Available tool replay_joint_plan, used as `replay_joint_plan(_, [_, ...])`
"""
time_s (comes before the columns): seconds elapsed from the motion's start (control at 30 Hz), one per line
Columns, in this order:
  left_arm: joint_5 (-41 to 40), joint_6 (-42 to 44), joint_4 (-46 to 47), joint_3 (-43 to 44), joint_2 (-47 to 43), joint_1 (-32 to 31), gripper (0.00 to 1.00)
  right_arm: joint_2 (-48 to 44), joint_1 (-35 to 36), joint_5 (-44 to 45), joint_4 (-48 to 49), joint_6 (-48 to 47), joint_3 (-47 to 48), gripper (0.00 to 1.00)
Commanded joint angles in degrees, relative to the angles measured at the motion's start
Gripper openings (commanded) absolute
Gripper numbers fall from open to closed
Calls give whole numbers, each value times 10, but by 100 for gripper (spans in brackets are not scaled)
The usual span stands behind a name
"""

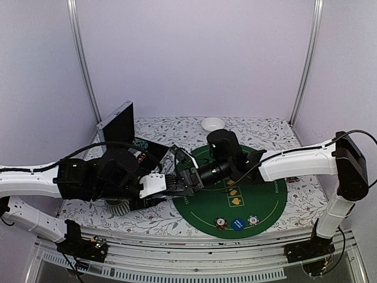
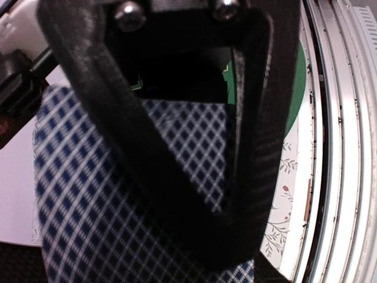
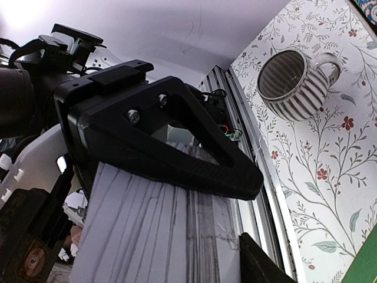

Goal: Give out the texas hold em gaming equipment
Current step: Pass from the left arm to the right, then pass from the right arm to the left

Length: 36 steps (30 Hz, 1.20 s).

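Dealing step: left gripper clamped the card deck (image 3: 159, 236) mid-frame, right gripper at its edge, grip unreadable; next probably needed one card peeled off cleanly.

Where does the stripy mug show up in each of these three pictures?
Top external: mug low left, mostly hidden under the left arm.
Left wrist: not in it.
Right wrist: mug upper right, on the flowered cloth, handle to the right.
Shared landmark: the flowered cloth, in all three views.
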Motion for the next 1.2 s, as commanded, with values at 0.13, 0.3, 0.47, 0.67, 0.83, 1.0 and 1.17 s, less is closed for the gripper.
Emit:
replay_joint_plan(0.13, [34,0,16,-7,-6,-1,44,-1,2,-8,8,-11,27,58])
replay_joint_plan(0.3, [33,1,15,-3,-1,0,42,6,2,-1,8,-3,26,45])
replay_joint_plan(0.47, [26,2,21,-6,-6,0,58,5,1,4,7,5,18,13])
replay_joint_plan(0.67, [-7,4,42,-18,-24,0,98,4,1,4,3,8,12,3])
replay_joint_plan(0.83, [-20,4,50,-25,-27,0,98,3,1,2,-1,7,16,3])
replay_joint_plan(1.0, [-13,5,44,-23,-9,1,85,8,5,-4,-1,5,26,3])
replay_joint_plan(1.17, [-32,4,45,-18,5,2,68,14,10,-11,-4,3,36,4])
